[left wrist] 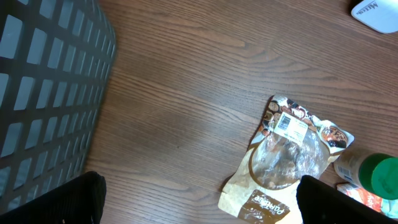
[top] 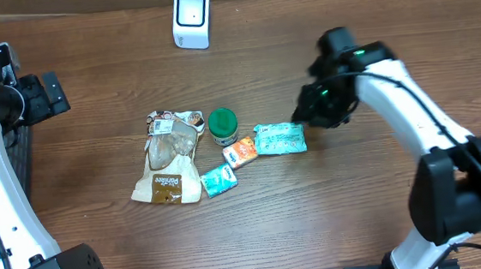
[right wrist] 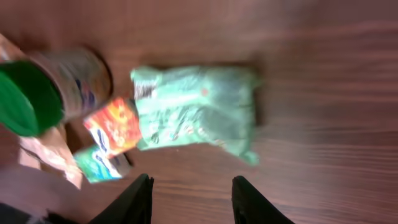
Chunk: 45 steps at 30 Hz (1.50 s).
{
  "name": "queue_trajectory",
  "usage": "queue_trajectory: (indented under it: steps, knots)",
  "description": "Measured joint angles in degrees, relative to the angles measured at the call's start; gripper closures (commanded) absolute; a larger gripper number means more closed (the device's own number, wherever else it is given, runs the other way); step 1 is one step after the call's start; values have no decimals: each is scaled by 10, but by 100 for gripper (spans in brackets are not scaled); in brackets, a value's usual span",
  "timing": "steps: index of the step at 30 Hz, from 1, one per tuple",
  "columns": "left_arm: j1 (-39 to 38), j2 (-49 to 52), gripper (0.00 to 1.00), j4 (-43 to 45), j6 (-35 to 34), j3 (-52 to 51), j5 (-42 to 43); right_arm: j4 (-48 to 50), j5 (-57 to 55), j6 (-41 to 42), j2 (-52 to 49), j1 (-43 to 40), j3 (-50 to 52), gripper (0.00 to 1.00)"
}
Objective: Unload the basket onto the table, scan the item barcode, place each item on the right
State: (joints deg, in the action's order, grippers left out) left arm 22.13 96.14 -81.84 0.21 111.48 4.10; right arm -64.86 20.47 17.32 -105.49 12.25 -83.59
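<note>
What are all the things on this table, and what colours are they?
white box-shaped scanner: one, white, far edge
brown plastic pouch with clear window: one, brown, left of the pile
green-lidded jar: one, green lid, beside the pouch's top
small orange packet: one, orange, middle of the pile
small teal packet: one, teal, by the pouch's bottom corner
pale green plastic packet: one, pale green, right end of the pile
dark mesh basket: one, dark grey, far left
wooden table: one, brown, under everything
left gripper: one, black, open, near the basket
right gripper: one, black, open, by the pale green packet
</note>
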Motion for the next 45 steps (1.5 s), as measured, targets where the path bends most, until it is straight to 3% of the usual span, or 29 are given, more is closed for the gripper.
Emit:
queue_trajectory:
  steps: [10,24,32,38,45]
  knots:
    - [0,0,0,0,0,0,0,101,27,-16,0,-43,82,55]
    - [0,0,1,0,0,0,0,290,98,13,-10,-40,219,56]
    - [0,0,0,0,0,0,0,354,115,68,-29,1,241,64]
    - [0,0,0,0,0,0,0,401,139,114,-54,34,239,94]
    - [0,0,0,0,0,0,0,399,162,129,-56,18,238,96]
